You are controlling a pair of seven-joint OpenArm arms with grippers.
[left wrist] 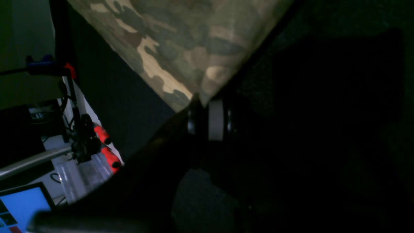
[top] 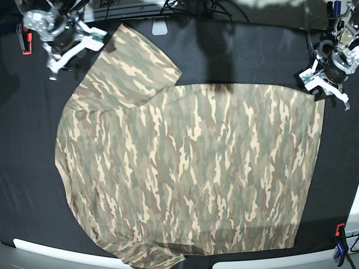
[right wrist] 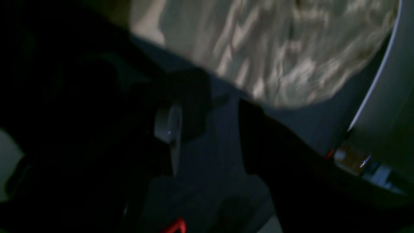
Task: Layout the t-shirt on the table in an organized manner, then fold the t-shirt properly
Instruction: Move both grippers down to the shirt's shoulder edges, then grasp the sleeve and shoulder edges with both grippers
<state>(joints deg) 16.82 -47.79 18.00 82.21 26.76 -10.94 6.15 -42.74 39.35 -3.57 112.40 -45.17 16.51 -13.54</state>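
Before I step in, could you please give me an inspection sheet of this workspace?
Surface: table covered in black cloth.
Job's things: camouflage t-shirt spread flat, one sleeve out toward the far edge.
Clutter: nothing seen on the cloth.
Hands: left hand at the shirt's hem corner, grip unclear; right hand by the sleeve, off the cloth, looks open.
Cables: bundle beyond the far edge.
Surroundings: clamps at table corners.
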